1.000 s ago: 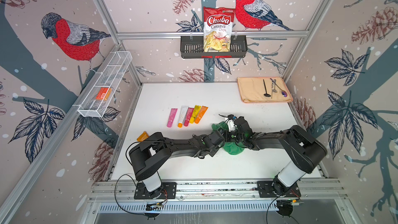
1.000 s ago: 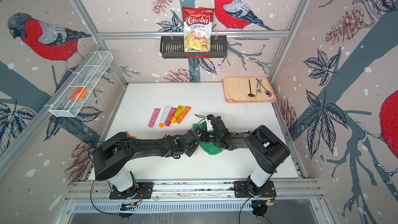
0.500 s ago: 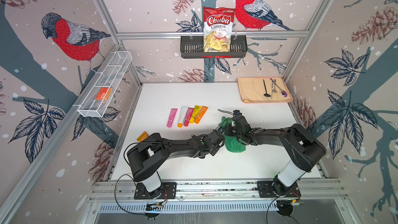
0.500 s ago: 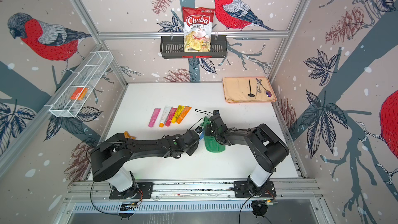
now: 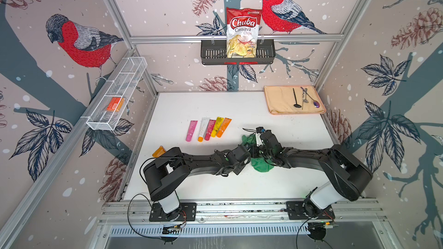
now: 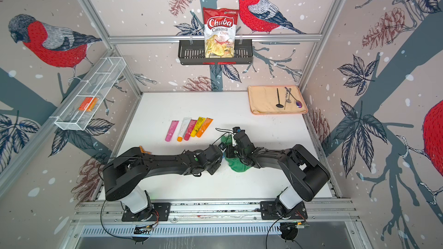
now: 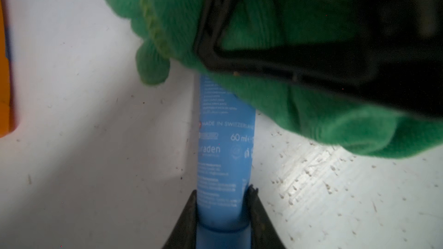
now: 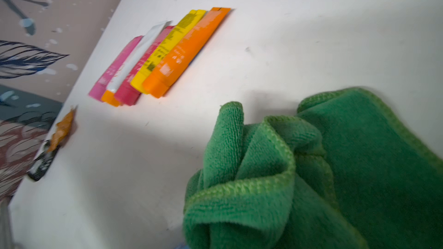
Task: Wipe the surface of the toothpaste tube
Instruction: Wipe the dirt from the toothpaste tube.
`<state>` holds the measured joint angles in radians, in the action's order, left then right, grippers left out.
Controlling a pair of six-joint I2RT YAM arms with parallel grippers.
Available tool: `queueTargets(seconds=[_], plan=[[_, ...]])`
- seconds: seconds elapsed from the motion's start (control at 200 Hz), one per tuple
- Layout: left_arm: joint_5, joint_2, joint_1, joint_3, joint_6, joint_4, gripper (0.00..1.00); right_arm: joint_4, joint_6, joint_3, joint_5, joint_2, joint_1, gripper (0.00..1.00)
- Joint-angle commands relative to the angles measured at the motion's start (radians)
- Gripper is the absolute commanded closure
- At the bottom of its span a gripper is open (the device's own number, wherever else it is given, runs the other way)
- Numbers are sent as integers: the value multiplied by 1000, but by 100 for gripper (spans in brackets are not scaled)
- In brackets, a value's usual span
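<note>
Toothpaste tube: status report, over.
Left gripper shut on blue toothpaste tube. Right gripper shut on green cloth, cloth draped over tube. Other tubes lie apart.

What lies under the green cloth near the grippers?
A blue plastic toothpaste tube runs under the green microfibre cloth. Its printed part shows, clamped in the left gripper. The tube's far end is covered, so its tip cannot be seen.
</note>
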<state>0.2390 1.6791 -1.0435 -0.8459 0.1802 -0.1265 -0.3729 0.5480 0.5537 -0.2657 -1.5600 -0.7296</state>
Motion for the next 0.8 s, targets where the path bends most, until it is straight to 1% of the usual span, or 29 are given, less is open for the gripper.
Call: queueTargets(seconds=[0.0, 0.05, 0.115, 0.21, 0.275, 0.335, 0.41, 0.455, 0.615, 0.795], plan=[[22, 0, 2, -14, -7, 64, 87, -53, 56, -34, -299, 9, -14, 97], [24, 0, 2, -15, -8, 62, 87, -86, 68, -45, -325, 6, -14, 98], [25, 1, 2, -17, -8, 61, 87, -100, 73, -49, -331, -11, -14, 97], [27, -2, 2, -15, -8, 61, 88, -65, 60, -35, -280, -55, -13, 98], [27, -9, 2, -12, -8, 63, 88, 10, 36, -13, -184, -82, -13, 98], [25, -17, 2, -6, -8, 66, 88, 95, 14, 7, -58, -93, -10, 98], [26, -24, 2, -1, -7, 70, 88, 220, -13, 41, 127, -104, -7, 98], [25, -23, 2, 0, -5, 73, 88, 279, -27, 62, 202, -108, -1, 98], [27, -21, 3, -3, -7, 68, 89, 386, -49, 96, 363, -106, 38, 98], [31, -29, 3, 7, -5, 76, 89, 464, -56, 144, 482, -139, 59, 98]])
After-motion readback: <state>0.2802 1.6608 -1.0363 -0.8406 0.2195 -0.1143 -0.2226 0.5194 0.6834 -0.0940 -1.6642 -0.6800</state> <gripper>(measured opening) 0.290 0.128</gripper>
